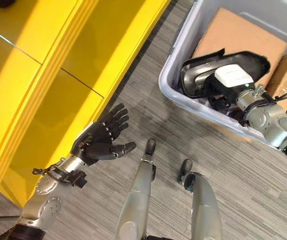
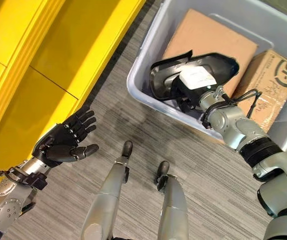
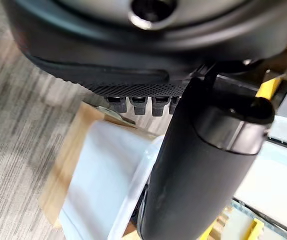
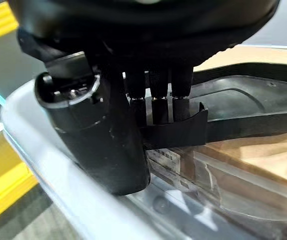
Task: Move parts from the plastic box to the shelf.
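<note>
Item: black moulded part [image 2: 193,75], lying in the grey plastic box [image 2: 148,55] at far right, right hand [image 4: 133,115] seemingly curled on its near edge; lift it clear of the wall before you swing left to the yellow shelf [image 1: 43,75]; left hand [image 1: 103,140] spread, empty.

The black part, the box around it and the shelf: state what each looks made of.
Black part, gripped by the right robot hand: moulded plastic, apparently, with thin curved walls and a dull sheen. Plastic box: translucent pale grey plastic; contents show through its wall. Shelf: glossy yellow panels, painted metal or laminate; I cannot tell which.
</note>
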### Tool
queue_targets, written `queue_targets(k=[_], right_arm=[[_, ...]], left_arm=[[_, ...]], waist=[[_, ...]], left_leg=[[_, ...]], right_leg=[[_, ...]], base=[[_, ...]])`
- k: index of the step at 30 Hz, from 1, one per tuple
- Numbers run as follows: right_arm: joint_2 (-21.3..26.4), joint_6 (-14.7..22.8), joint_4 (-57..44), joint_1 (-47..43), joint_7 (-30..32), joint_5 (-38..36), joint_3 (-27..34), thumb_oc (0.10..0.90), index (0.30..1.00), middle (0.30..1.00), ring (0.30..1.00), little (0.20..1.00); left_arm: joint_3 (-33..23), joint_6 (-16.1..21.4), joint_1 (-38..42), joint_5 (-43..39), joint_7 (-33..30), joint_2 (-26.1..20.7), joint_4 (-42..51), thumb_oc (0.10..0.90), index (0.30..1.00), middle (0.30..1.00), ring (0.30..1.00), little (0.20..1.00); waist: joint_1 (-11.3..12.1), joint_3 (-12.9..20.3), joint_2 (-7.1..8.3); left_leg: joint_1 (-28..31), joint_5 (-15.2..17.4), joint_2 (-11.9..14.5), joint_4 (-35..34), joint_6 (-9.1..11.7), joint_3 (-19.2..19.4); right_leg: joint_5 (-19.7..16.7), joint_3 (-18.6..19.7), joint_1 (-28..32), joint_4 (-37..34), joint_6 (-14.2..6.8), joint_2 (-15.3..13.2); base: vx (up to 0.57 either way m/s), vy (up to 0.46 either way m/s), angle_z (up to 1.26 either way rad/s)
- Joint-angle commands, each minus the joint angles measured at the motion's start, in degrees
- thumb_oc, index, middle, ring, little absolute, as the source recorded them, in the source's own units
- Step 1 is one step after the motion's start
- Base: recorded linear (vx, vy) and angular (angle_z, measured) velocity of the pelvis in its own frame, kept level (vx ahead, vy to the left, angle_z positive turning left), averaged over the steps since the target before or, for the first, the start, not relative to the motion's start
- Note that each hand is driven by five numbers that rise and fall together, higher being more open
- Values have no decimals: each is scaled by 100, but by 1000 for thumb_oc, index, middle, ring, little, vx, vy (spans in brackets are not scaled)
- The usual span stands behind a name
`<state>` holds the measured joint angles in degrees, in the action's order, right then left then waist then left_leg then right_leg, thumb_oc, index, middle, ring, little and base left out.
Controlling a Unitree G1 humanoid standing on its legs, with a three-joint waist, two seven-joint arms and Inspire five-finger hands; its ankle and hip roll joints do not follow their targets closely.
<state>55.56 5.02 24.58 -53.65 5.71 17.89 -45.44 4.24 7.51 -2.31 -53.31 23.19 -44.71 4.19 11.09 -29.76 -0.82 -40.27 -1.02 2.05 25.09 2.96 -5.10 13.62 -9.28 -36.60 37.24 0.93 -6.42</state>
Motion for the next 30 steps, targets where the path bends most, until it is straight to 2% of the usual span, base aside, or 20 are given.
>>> queue_targets(k=[1, 9, 10, 15, 19, 22, 25, 29, 30], right_arm=[[29, 306, -475, -305, 72, 3, 439, 400, 300, 300, 300, 300], [57, -51, -616, -27, 169, 118, 811, 400, 300, 300, 300, 300], [42, -152, -558, -40, 241, 139, 856, 400, 300, 300, 300, 300], [-43, -387, 18, -254, 623, 142, 963, 400, 300, 300, 300, 300], [-142, -352, 496, -513, 898, -108, 1095, 400, 300, 300, 300, 300], [-145, -261, 532, -658, 848, -96, 1227, 400, 300, 300, 300, 300], [-39, -256, 266, -640, 824, -100, 1318, 400, 300, 300, 300, 300], [78, -295, -269, -420, 446, -339, 1585, 400, 300, 300, 300, 300], [95, -270, -464, -288, 173, -477, 1674, 400, 300, 300, 300, 300]], left_arm=[[-234, 417, -23, 127, 304, 129, 452, 900, 1000, 1000, 1000, 1000], [-170, 293, 214, 275, 339, 340, 271, 900, 1000, 1000, 1000, 1000], [-149, 272, 266, 293, 326, 369, 250, 900, 1000, 1000, 1000, 1000], [-40, 183, 494, 287, 316, 420, 112, 900, 1000, 1000, 1000, 1000], [71, 192, 597, 357, 342, 505, 70, 900, 1000, 1000, 1000, 1000], [70, 189, 553, 368, 374, 569, 132, 900, 1000, 1000, 1000, 1000], [-1, 187, 461, 407, 388, 623, 163, 900, 1000, 1000, 1000, 1000], [-109, 341, 297, 628, 406, 683, 166, 900, 1000, 1000, 1000, 1000], [-134, 454, 233, 744, 390, 706, 163, 900, 1000, 1000, 1000, 1000]], waist=[[44, -4, -28], [-87, 56, 62], [-89, 98, 23], [-103, 178, -56], [-96, 217, -169], [-83, 289, -241], [-109, 392, -241], [-178, 584, -198], [-209, 651, -173]], left_leg=[[665, -98, 245, -792, -130, 273], [1541, -221, 360, -1335, -23, 373], [1518, -351, 393, -1374, -47, 401], [1636, -311, 361, -1385, -38, 397], [1739, -328, 335, -1474, -25, 367], [1884, -359, 333, -1609, -2, 351], [2047, -381, 360, -1732, 20, 369], [2342, -421, 427, -1946, 57, 406], [2469, -444, 460, -2035, 78, 424]], right_leg=[[-70, -299, 588, -441, -10, -18], [-329, -245, 1393, -1160, -138, 28], [-478, -287, 1379, -1240, -102, 49], [-461, -286, 1468, -1232, -94, 52], [-473, -277, 1540, -1287, -93, 50], [-485, -279, 1641, -1348, -106, 33], [-529, -264, 1790, -1488, -132, 13], [-596, -221, 2075, -1739, -159, 14], [-622, -203, 2201, -1840, -170, 15]], base=[[7, 44, -11], [19, 40, -7], [-29, 59, -11], [5, 18, -5], [8, 14, 1], [30, 40, -1], [62, 37, 0], [92, 42, -4], [97, 53, -8]])
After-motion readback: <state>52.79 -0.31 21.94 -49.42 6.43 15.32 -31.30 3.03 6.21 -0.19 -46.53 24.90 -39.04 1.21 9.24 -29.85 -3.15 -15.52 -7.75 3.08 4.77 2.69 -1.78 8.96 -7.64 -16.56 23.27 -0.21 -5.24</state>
